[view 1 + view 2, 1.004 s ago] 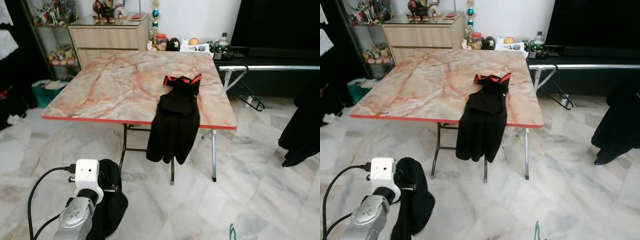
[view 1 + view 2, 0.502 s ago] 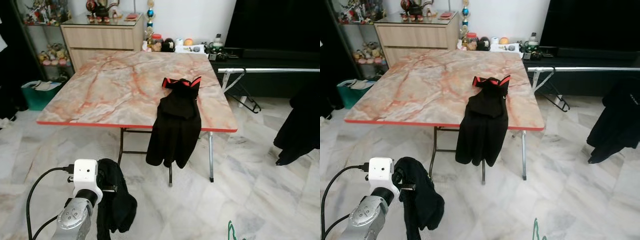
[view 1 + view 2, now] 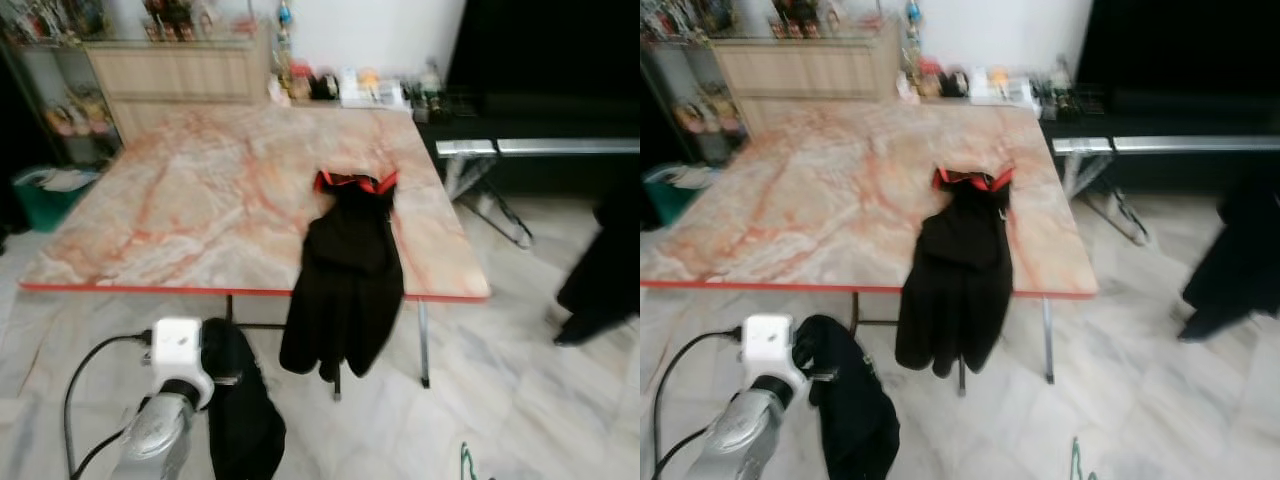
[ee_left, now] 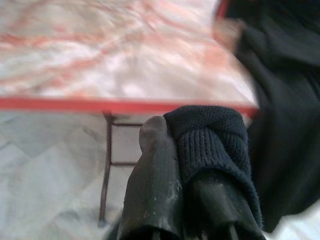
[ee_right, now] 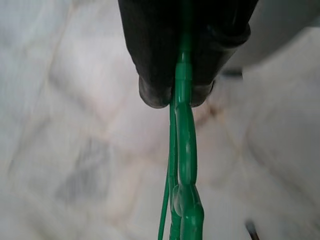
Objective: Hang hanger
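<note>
Camera view is drawing closer to the marble-patterned red-edged table (image 3: 150,215), so the robot is approaching. Left end effector (image 4: 192,200) is clamping a black knitted garment (image 3: 240,420) at lower left; right end effector (image 5: 175,95) is pinching the green wire hanger (image 5: 184,175), bottom centre-right, still unhung.

Green hanger (image 5: 185,165), black garment w/ red collar (image 3: 345,270), pink-marbled red-edged table (image 3: 190,200).

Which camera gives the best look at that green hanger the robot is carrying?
The right wrist view: the green hanger runs down its middle, pinched between the right gripper's black fingers over the marble floor. The two eye views catch just a green sliver at the bottom edge.
</note>
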Controlling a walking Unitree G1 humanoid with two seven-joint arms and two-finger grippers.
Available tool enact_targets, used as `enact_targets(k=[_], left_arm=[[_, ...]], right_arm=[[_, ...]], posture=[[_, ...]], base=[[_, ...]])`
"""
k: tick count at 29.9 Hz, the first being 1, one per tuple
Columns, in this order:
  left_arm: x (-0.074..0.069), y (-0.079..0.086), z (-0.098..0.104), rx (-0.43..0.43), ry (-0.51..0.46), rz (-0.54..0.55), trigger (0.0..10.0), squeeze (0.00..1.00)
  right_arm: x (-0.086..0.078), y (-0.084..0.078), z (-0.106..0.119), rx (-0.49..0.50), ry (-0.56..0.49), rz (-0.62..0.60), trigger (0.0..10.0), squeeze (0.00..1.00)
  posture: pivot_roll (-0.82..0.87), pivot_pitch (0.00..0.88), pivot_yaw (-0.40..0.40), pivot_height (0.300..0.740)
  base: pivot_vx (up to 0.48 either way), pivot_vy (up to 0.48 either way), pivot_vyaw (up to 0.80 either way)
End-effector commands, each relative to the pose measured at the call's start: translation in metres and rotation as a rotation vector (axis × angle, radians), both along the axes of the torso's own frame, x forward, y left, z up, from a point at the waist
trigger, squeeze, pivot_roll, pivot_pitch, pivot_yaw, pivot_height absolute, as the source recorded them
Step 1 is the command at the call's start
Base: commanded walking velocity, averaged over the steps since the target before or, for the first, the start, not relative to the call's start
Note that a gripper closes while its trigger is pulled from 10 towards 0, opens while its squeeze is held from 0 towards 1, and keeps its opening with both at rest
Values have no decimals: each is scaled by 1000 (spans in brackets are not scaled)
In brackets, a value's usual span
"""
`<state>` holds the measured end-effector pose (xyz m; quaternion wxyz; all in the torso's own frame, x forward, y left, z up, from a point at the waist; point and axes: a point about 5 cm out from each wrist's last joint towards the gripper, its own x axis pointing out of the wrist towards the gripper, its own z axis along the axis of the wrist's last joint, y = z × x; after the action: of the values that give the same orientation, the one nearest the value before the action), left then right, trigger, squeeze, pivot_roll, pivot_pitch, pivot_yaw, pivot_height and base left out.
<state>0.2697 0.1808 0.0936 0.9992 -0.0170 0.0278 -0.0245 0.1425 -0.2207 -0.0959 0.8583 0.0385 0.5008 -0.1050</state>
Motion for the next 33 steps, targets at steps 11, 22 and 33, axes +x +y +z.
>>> enact_targets(k=[11, 22, 33], left_arm=[[12, -14, 73, -143, -225, -184, 10000, 0], [27, -29, 105, -38, -262, -288, 10000, 0], [26, -28, 107, -83, -267, -247, 10000, 0]], right_arm=[[5, 6, 1, 11, -12, 24, 10000, 0], [6, 7, 1, 10, -19, 28, 10000, 0], [5, 5, 1, -16, -11, 16, 10000, 0]], posture=[[201, 0, 10, 740], [185, 0, 18, 740], [189, 0, 16, 740]], base=[[286, 0, 0], [0, 0, 0], [0, 0, 0]])
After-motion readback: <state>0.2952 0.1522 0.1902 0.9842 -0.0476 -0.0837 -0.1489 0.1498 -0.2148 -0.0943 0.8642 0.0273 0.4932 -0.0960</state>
